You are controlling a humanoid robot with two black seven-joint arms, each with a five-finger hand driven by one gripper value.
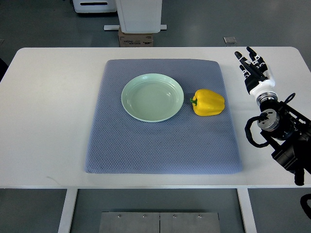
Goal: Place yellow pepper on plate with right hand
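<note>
1. Nearest to us, the white table (48,145) carries a grey mat (160,145) with a quilted texture. The near half of the mat is bare.
2. Our right arm enters from the right edge. The right hand (252,65) sits over the bare table top, to the right of the mat, fingers extended, relaxed and holding nothing. The left arm does not show.
3. At mid-depth on the mat lies the yellow pepper (209,102), on its side, with its green stem (194,101) pointing left toward the plate.
4. The pale green plate (152,97) sits just beside the pepper on its left. The two appear apart by a narrow gap. The plate holds nothing.
5. Handling, as we judge it: the pepper should be light and hollow, with a firm wall and smooth, waxy, somewhat slippery skin. It may roll on its lobes.
6. Grasp point, as we judge it: we take hold across the broad body, fingers over the top and thumb opposite, not by the stem. Moderate squeeze is enough.
7. Beyond the table, a cardboard box (136,38) stands on the floor.
</note>
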